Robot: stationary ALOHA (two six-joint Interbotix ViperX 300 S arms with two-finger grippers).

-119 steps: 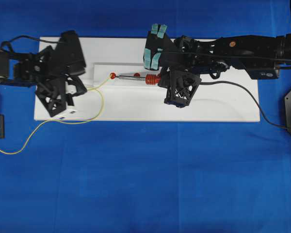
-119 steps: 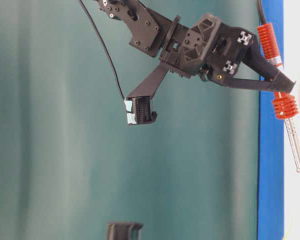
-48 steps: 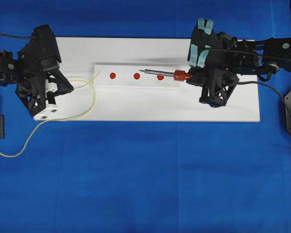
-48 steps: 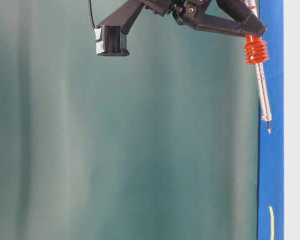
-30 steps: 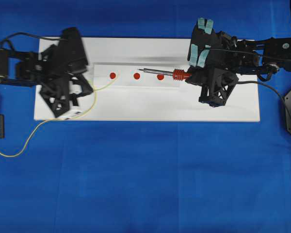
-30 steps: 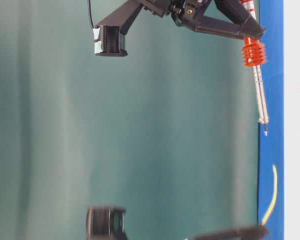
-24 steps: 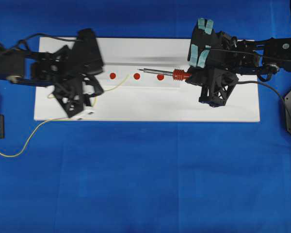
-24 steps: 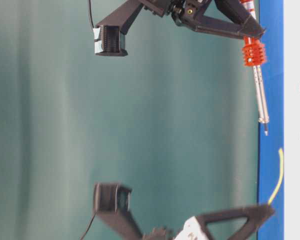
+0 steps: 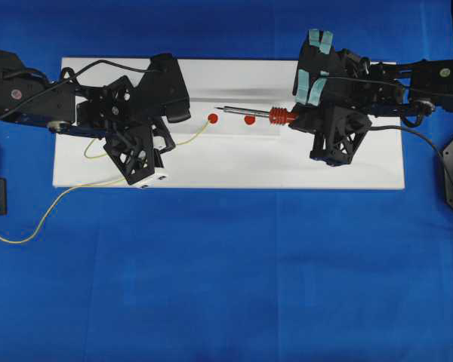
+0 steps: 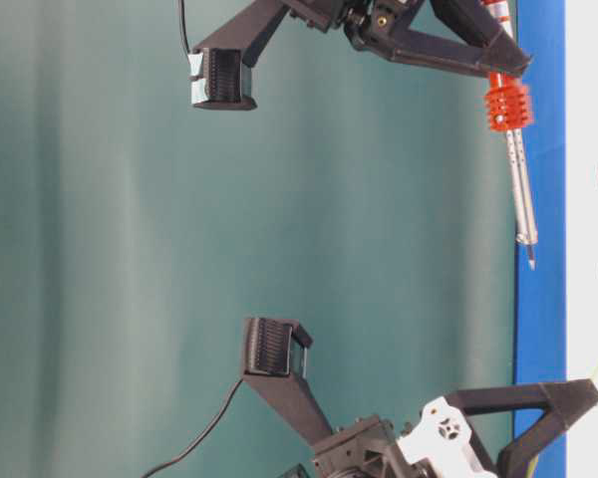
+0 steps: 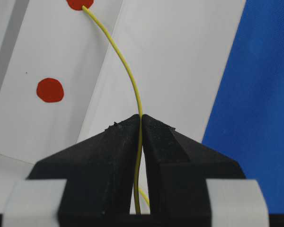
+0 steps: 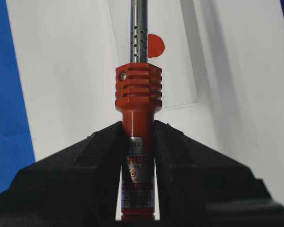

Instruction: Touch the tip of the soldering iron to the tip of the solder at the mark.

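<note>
The soldering iron (image 9: 249, 113) is level above the white board, silver shaft pointing left, and my right gripper (image 9: 293, 121) is shut on its red handle behind the ribbed collar (image 12: 138, 90). The iron's tip (image 10: 529, 261) hangs off the surface, just up-right of the middle red mark (image 9: 213, 118). My left gripper (image 11: 141, 117) is shut on the yellow solder (image 11: 128, 71). The solder's free end lies on that middle mark (image 11: 80, 4). In the overhead view my left gripper (image 9: 166, 139) covers the left mark; another mark (image 9: 249, 119) shows under the shaft.
The marks sit on a raised white strip (image 9: 234, 130) on the white board (image 9: 347, 162), which lies on blue cloth (image 9: 226, 264). Slack solder trails off the board's left front onto the cloth (image 9: 30, 226). The iron's black cord (image 9: 408, 162) runs right.
My left arm has swung right with the solder, carrying its end from beside the left mark to the middle mark. The right arm and the iron have moved up and to the right.
</note>
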